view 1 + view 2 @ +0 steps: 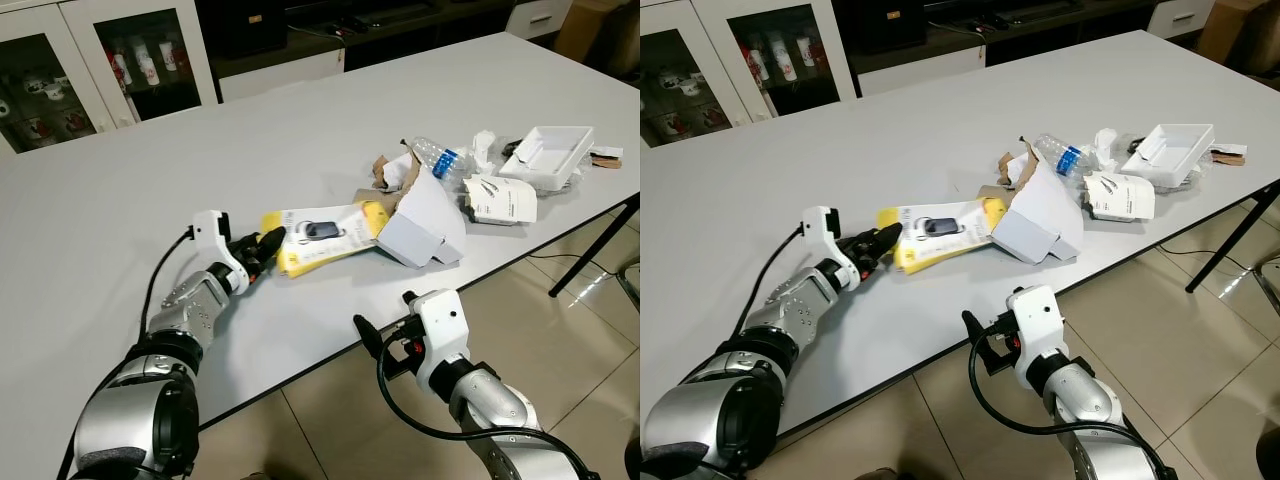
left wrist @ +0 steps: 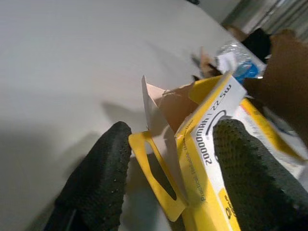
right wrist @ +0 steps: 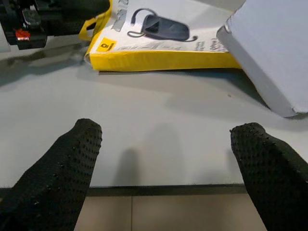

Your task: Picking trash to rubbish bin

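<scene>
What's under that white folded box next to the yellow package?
The white folded box overlaps the yellow package's far end, with brown cardboard scraps behind it. Anything else beneath is covered. The left claw straddles the package's near end.

1. On the yellow package, between the fingers of my left gripper, I can read "20000mAh" in black letters on the white side panel. Next to it stands "22.5W". This text is in the center right of the left wrist view.
2. Under this line there is smaller black print on the same panel. It is too blurred for me to read.
3. In my right wrist view, at the upper left of the frame, the same package shows a small yellow square logo. The mark inside it I cannot read.
4. The blue label on the plastic bottle is too small to read.
</scene>
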You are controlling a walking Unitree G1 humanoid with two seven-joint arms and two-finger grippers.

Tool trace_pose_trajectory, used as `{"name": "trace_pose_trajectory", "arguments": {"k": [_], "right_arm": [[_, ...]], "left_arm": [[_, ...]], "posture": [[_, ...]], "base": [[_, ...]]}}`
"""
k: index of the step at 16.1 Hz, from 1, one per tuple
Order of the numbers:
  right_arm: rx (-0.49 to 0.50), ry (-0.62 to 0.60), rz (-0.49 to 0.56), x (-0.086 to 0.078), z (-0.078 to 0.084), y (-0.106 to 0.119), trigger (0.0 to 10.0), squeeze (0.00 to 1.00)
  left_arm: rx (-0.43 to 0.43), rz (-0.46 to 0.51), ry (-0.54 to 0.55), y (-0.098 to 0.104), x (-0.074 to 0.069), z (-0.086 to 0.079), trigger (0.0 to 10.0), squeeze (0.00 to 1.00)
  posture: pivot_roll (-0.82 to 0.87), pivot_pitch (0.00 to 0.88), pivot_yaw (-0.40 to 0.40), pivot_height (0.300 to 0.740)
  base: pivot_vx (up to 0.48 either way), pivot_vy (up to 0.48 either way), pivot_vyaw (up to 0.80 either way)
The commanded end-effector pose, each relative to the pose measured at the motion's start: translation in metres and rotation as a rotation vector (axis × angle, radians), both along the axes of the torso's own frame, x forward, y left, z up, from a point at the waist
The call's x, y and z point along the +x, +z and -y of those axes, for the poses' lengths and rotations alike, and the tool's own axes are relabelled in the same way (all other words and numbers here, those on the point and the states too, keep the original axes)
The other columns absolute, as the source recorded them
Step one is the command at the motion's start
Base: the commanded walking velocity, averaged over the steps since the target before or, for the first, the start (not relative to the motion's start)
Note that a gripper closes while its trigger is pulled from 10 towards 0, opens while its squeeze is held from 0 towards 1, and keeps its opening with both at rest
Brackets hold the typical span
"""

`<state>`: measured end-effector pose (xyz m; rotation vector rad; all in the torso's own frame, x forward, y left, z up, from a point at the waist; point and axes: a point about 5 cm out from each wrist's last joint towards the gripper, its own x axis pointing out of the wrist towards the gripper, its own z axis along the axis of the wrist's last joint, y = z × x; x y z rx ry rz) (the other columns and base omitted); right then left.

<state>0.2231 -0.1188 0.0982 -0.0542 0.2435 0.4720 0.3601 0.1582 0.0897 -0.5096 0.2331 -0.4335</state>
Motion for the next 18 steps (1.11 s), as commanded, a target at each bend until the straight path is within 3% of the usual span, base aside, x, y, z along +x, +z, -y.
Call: {"name": "trace_pose_trajectory", "arguments": {"k": [1, 13, 14, 15, 16, 17, 18], "right_arm": [[-0.001, 0.005, 0.012, 0.002, -0.001, 0.001, 10.0, 0.00], [-0.018, 0.019, 0.029, 0.006, -0.002, 0.000, 10.0, 0.00], [-0.019, 0.021, 0.030, 0.006, -0.002, 0.000, 10.0, 0.00], [-0.021, 0.021, 0.029, 0.005, -0.001, 0.000, 10.0, 0.00], [-0.021, 0.021, 0.029, 0.005, -0.001, 0.000, 10.0, 0.00], [-0.021, 0.020, 0.028, 0.005, -0.001, 0.000, 10.0, 0.00], [-0.023, 0.018, 0.028, 0.005, 0.000, -0.001, 10.0, 0.00]], "left_arm": [[-0.016, 0.021, -0.011, 0.006, 0.003, 0.001, 0.0, 0.00], [-0.043, 0.030, -0.031, 0.002, -0.001, 0.001, 0.0, 0.00], [-0.035, 0.036, -0.048, 0.002, -0.003, 0.002, 0.0, 0.00], [0.075, 0.062, -0.107, -0.001, -0.006, 0.004, 0.0, 0.00], [0.094, 0.065, -0.113, -0.002, -0.006, 0.004, 0.0, 0.00], [0.113, 0.072, -0.111, -0.002, -0.007, 0.003, 3.2, 0.05], [0.111, 0.085, -0.115, -0.002, -0.008, 0.001, 10.0, 1.00]], "posture": [[-0.12, 0.022, 0.052, 0.740], [-0.12, 0.008, 0.043, 0.740], [-0.12, 0.008, 0.043, 0.740], [-0.12, 0.007, 0.047, 0.740], [-0.12, 0.007, 0.047, 0.740], [-0.12, 0.007, 0.048, 0.740], [-0.12, 0.007, 0.049, 0.740]], "base": [[0.000, 0.000, 0.00], [0.000, 0.000, 0.00], [0.000, 0.000, 0.00], [0.000, 0.000, 0.00], [0.000, 0.000, 0.00], [0.000, 0.000, 0.00], [0.000, 0.000, 0.00]]}}
